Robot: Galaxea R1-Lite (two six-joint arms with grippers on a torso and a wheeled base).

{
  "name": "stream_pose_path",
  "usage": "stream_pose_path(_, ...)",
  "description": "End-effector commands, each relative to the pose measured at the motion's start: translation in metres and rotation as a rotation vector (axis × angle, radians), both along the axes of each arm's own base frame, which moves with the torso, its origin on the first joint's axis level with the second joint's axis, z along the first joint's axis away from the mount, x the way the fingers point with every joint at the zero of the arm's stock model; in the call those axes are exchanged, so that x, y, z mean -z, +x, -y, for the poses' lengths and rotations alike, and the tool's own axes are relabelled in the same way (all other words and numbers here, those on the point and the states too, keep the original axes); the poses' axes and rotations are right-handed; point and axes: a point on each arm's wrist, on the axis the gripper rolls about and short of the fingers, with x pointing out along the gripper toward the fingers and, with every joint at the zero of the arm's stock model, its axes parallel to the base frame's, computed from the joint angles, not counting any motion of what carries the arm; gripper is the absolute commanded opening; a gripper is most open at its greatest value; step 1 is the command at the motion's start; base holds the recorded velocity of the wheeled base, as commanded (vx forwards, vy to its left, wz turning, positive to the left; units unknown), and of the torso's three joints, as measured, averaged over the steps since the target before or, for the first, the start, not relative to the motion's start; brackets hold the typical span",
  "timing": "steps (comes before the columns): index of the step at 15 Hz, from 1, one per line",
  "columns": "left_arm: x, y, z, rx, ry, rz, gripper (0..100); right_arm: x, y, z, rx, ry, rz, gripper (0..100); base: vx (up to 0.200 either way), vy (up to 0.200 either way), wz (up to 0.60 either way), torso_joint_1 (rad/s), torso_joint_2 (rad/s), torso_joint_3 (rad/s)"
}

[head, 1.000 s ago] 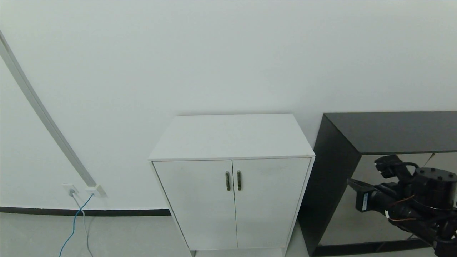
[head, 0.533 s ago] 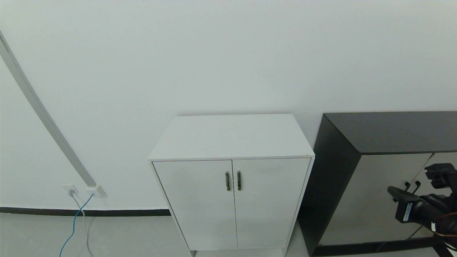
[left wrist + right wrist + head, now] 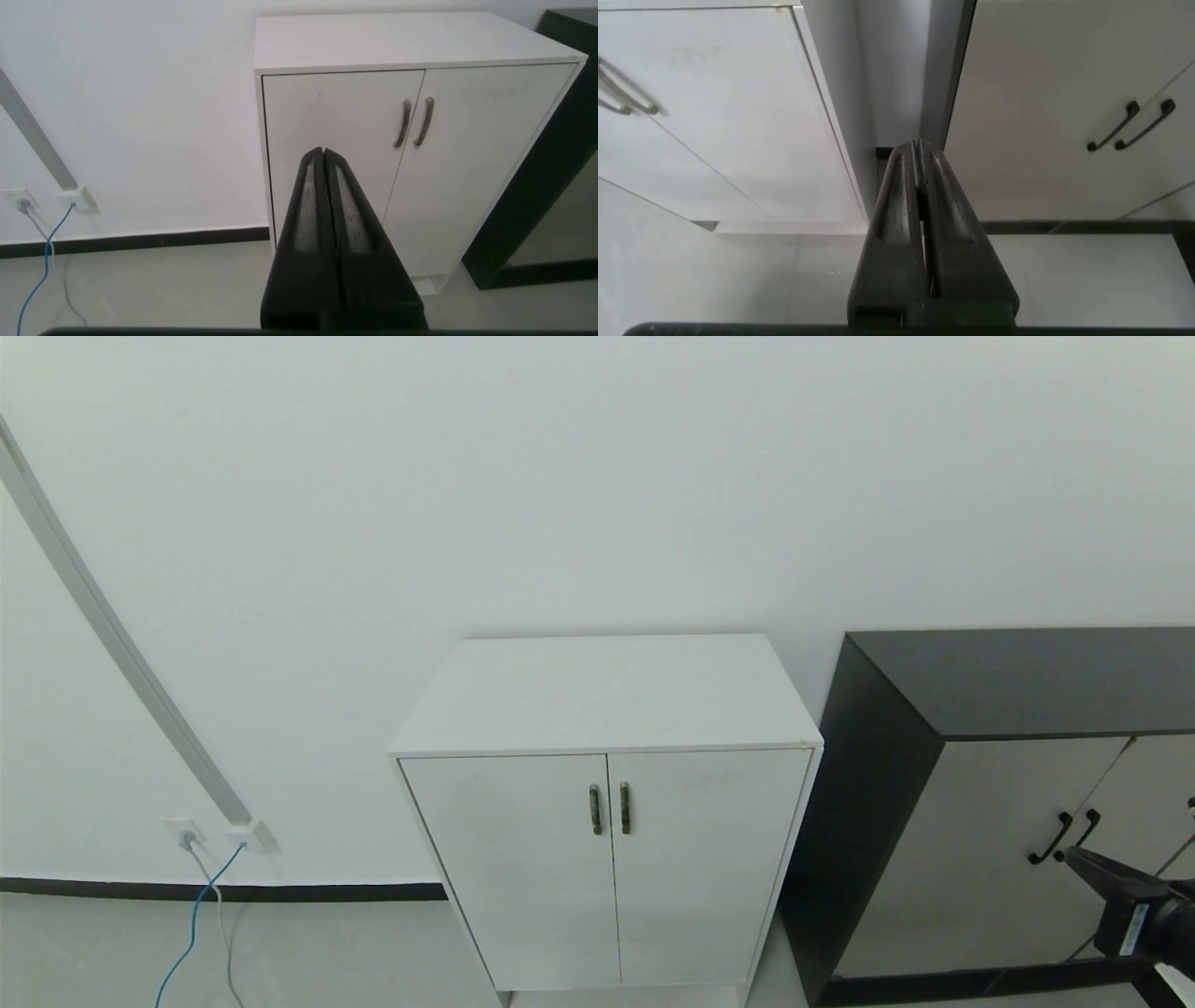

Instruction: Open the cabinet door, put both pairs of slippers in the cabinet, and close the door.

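Note:
The white cabinet (image 3: 607, 695) stands against the wall with both doors closed. Its two dark handles (image 3: 610, 808) sit side by side at the middle seam. My right gripper (image 3: 1072, 853) is low at the far right, in front of the black cabinet, with its fingers pressed together. In the right wrist view that gripper (image 3: 920, 149) is shut and empty, pointing at the gap between the white cabinet's side (image 3: 831, 103) and the black one. My left gripper (image 3: 323, 154) is shut on nothing, facing the white cabinet's left door (image 3: 332, 112) from some distance.
A black cabinet (image 3: 1018, 677) with pale doors and black handles (image 3: 1064, 835) stands close to the right of the white one. A wall socket (image 3: 219, 833) with blue and grey cables (image 3: 196, 919) and a slanted cable duct (image 3: 112, 635) are at the left. Bare floor (image 3: 280, 952) lies in front.
My right arm has drawn back down and to the right, leaving just its gripper tip at the head view's edge. The cabinet doors stay closed.

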Motion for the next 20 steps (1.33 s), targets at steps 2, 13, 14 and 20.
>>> stream_pose_path(2,0.000,0.000,0.000,0.000,-0.002,-0.002,0,-0.012,-0.026,0.002,0.005,0.004,0.050,0,0.000,0.000,0.00,0.000,0.00,0.000)
stream_pose_path(13,0.000,0.000,0.000,0.000,-0.002,0.000,0,0.001,-0.097,0.001,-0.047,0.017,-0.027,0,0.000,0.000,0.00,0.000,0.00,0.000)
stream_pose_path(14,0.000,0.000,0.000,0.000,-0.002,-0.002,0,0.003,-0.101,0.001,-0.047,0.017,-0.031,0,0.000,0.000,0.00,0.000,0.00,0.000)
stream_pose_path(20,0.000,0.000,0.000,0.000,-0.002,-0.002,0,0.025,-0.141,0.000,-0.102,0.015,-0.036,0,0.000,0.000,0.00,0.000,0.00,0.000)
